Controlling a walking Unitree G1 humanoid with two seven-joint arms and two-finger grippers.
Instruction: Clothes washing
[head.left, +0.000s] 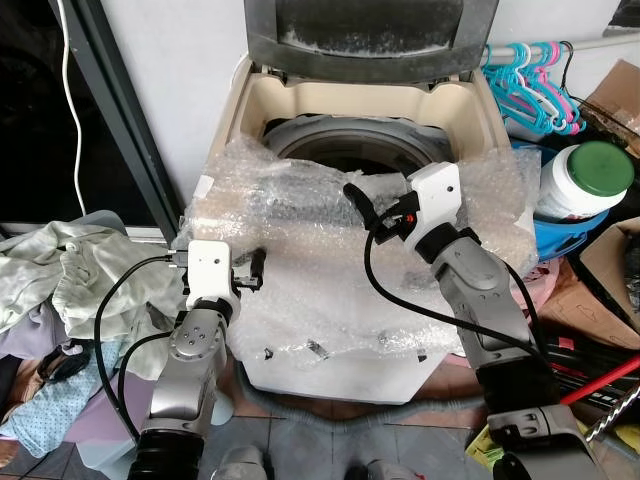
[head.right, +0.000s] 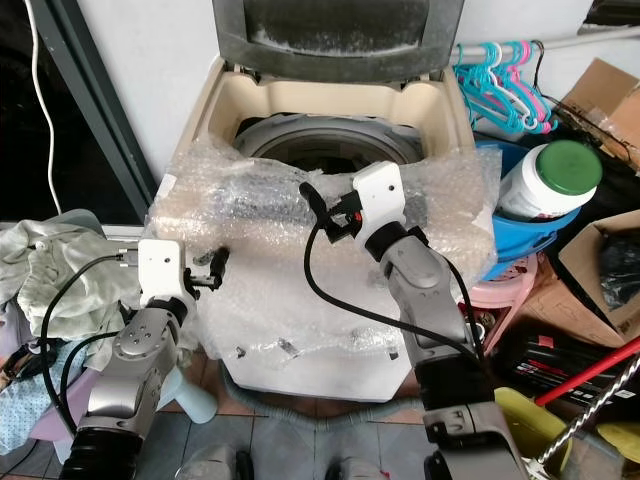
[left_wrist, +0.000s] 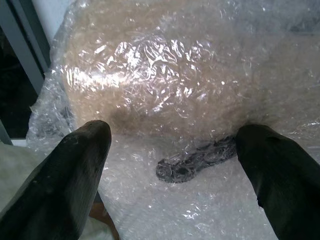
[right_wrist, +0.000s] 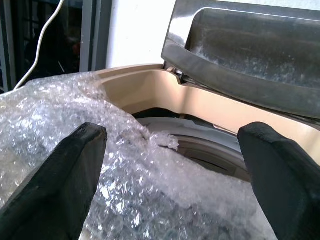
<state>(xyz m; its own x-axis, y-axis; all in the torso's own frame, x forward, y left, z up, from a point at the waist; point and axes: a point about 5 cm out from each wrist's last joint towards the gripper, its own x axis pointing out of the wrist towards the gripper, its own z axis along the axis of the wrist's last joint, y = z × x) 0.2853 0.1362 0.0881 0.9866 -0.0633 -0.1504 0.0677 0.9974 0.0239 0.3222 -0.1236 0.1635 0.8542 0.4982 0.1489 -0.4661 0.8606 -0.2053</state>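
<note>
Tiled floor (head.left: 300, 440) underfoot, white wall behind, dark doorway at nine o'clock. Cream top-loading washing machine (head.left: 470, 110) dead centre at twelve, grey lid (head.left: 370, 25) tipped up against the wall, drum opening (head.left: 340, 145) dark and round beneath it. Draped over the front rim and down the front panel: a sheet of bubble wrap (head.left: 320, 270), crumpled, with a few dark scraps of tape on it.

Right gripper (head.left: 375, 205) up at about one o'clock, hovering over the bubble wrap at the near edge of the drum opening; fingers (right_wrist: 60, 185) spread wide (right wrist view looks between them at the wrap, the cream rim and the raised lid), clasping nothing.

Left gripper (head.left: 250, 270) lower, at roughly eight o'clock, beside the front left corner of the machine; fingers (left_wrist: 65, 175) likewise parted wide, pointed at the wrap-covered panel, empty, with a dark tape scrap between them in the left wrist view. Contact with the wrap: cannot tell.

Pile of clothes (head.left: 70, 280), pale green and blue, heaped at nine o'clock, close beside the left gripper. Blue hangers (head.left: 530, 85) at two o'clock; white jar with green lid (head.left: 580, 180) in a blue tub (head.left: 560, 235) at three.
</note>
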